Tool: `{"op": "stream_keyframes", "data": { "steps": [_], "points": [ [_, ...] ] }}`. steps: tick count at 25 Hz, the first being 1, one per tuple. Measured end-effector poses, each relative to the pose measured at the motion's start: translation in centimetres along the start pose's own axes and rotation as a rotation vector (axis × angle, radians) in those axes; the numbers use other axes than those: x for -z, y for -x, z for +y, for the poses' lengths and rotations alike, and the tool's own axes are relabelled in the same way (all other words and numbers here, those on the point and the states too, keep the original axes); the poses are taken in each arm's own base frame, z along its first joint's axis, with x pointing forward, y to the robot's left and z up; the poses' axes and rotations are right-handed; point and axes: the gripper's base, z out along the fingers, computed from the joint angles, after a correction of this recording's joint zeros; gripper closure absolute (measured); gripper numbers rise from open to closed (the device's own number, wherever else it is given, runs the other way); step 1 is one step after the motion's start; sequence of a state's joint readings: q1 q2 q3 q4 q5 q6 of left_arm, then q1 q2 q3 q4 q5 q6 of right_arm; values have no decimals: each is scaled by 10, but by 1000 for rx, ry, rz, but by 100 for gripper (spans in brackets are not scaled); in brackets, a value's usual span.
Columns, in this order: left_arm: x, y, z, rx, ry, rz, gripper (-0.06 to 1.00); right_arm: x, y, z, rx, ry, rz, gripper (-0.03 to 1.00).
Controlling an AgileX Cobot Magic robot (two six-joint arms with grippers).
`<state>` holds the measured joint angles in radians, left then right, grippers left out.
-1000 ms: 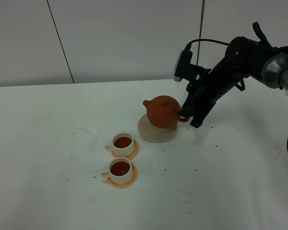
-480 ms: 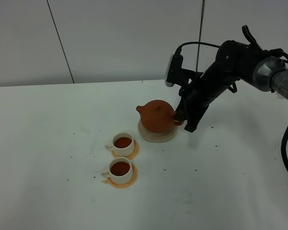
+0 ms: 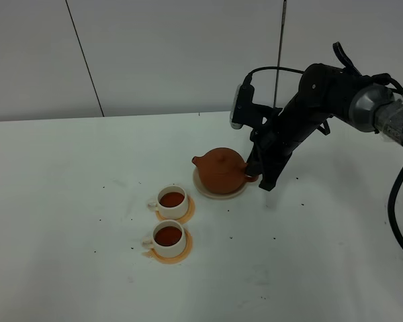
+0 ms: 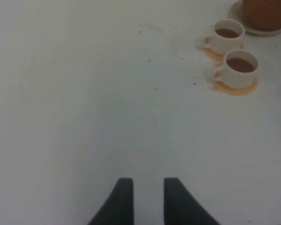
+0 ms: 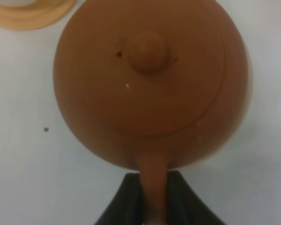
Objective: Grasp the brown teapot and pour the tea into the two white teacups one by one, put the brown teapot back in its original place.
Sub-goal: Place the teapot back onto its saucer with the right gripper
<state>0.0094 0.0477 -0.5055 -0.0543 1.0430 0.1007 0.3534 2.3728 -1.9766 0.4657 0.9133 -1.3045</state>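
Observation:
The brown teapot (image 3: 220,171) appears to rest upright on the cream trivet (image 3: 207,191), its spout pointing left. My right gripper (image 3: 255,176) is shut on its loop handle (image 5: 153,185); in the right wrist view the dark fingers (image 5: 131,199) flank the handle below the knobbed lid (image 5: 150,50). The two white teacups (image 3: 172,200) (image 3: 168,237) stand on orange coasters in front and to the left of the teapot, both holding dark tea. My left gripper (image 4: 144,201) hovers over bare table with a narrow gap between its fingers, holding nothing, the cups (image 4: 227,36) (image 4: 241,68) far ahead of it.
An orange coaster (image 3: 188,209) lies under each cup. Small dark specks are scattered over the white table (image 3: 67,201). A white wall rises behind the table, and the right arm's cable (image 3: 399,201) hangs at the right edge.
My right gripper has carried the teapot slightly left and down, from above the trivet onto it. The cups and the left gripper have stayed still.

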Motion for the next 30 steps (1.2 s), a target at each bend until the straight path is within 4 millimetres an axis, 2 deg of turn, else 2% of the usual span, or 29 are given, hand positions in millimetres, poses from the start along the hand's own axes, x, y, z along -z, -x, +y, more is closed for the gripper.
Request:
{"op": "stream_keyframes", "data": {
  "steps": [30],
  "points": [
    [0, 0, 0, 0, 0, 0, 71, -5, -1, -3, 0, -34, -6, 87]
  ]
}}
